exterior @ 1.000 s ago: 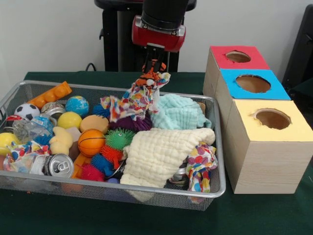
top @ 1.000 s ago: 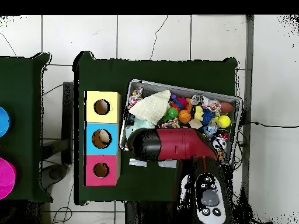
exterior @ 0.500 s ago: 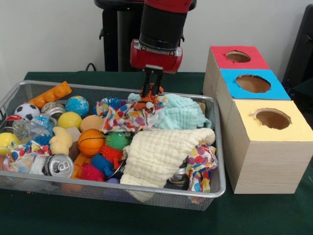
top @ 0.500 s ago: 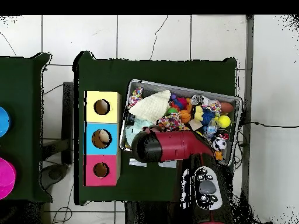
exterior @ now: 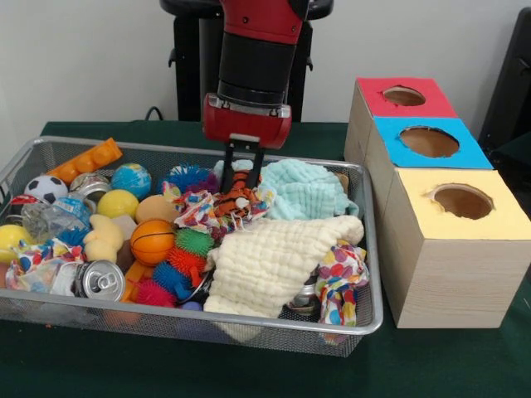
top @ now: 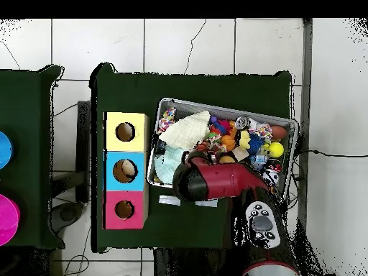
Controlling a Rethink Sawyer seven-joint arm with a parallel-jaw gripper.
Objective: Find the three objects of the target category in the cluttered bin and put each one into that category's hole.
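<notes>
The silver wire-mesh bin [exterior: 372,249] is full of toys and cloths; it also shows in the overhead view [top: 223,108]. My gripper [exterior: 240,187] reaches down into the bin's middle, opening around the orange black-striped tiger plush [exterior: 236,201], which rests on a multicoloured cloth [exterior: 199,213]. A pale yellow plush [exterior: 104,238] lies at the bin's left. A tan-orange soft toy [exterior: 159,207] lies beside it. The red-surrounded hole [exterior: 404,95] is on the farthest box at the right, also seen from overhead [top: 124,209]. In the overhead view the arm [top: 215,181] hides the gripper.
Blue-surrounded [exterior: 429,141] and yellow-surrounded [exterior: 462,201] holes sit nearer on the same row of boxes. A cream cloth [exterior: 274,257], a mint cloth [exterior: 303,191], an orange basketball [exterior: 154,240], spiky balls [exterior: 195,242], a can [exterior: 104,279] and a soccer ball [exterior: 46,188] crowd the bin.
My gripper has come down and to the picture's left in the front view, from above the bin's far rim into the bin. The tiger and the multicoloured cloth came down with it.
</notes>
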